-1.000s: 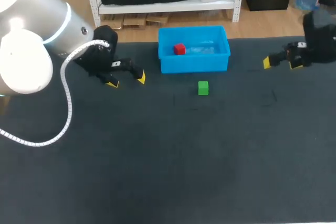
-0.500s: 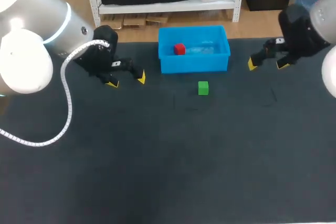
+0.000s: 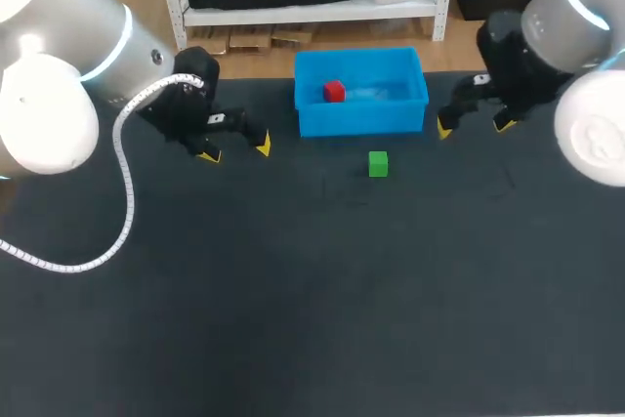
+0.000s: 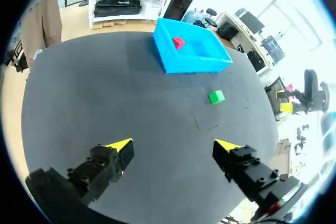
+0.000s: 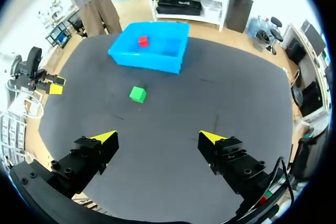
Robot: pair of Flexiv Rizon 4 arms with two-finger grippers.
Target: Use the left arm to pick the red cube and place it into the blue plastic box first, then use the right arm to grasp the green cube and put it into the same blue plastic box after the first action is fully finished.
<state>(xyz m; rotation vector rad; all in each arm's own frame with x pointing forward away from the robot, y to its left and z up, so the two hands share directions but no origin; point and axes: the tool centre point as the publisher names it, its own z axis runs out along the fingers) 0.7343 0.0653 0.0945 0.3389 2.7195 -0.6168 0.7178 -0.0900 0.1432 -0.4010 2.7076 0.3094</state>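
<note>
The green cube sits on the desk just right of the frame's centre, near the front wall of the blue plastic box but apart from it. The red cube already lies inside the box, toward its left end, so the first half looks done.

The right claw hangs at the upper right, beside the box's right end, released and holding nothing. The left claw is at the upper left, to the left of the box, also released and empty.

The main risk, as I judge it, is the cube's closeness to the box. A finger coming down on the far side could strike the front wall and shove the box. An off-centre closure could push the little block away or twist it out of the pads. A drop from too high could bounce it off the red cube.

Both cubes are small, sharp-edged, plain-coloured blocks that look hard and smooth. The box is a shallow rectangle with thin walls, a rolled rim and a slight sheen inside. It looks light enough to slide. The desk is dark and matte, like a mat. The claws are black with yellow wedge tips.
</note>
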